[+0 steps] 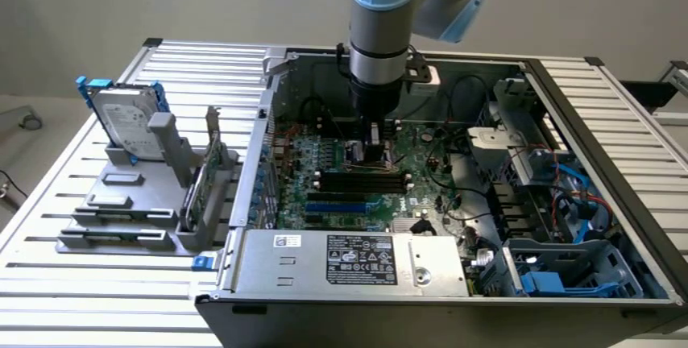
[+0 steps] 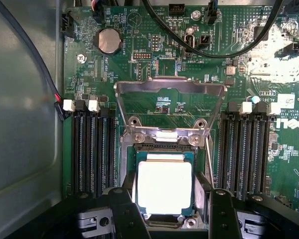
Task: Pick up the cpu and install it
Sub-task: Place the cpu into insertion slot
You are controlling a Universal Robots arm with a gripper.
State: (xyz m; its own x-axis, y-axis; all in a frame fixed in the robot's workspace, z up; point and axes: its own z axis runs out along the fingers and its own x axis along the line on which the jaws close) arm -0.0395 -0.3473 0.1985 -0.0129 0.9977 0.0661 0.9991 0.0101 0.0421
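The cpu [image 2: 164, 186], a small square chip with a bright silvery top and pale rim, lies level in the square socket [image 2: 164, 145] of the green motherboard [image 2: 154, 59]. The socket's metal load plate [image 2: 169, 87] stands swung open beyond it. My gripper [image 2: 167, 201] straddles the chip, and its black fingers [image 2: 124, 211] stand open on two opposite sides of it. I cannot tell whether the chip is fully seated. In the exterior view the gripper [image 1: 373, 145] reaches straight down into the open computer case [image 1: 559, 82] onto the motherboard [image 1: 322, 163].
Black memory slots [image 2: 92, 149] flank the socket on both sides. Black cables [image 2: 214, 50] loop over the board past the load plate. A silver hard drive in a blue bracket [image 1: 127, 122] stands on a grey rack at the exterior view's left. The power supply [image 1: 355, 261] fills the case front.
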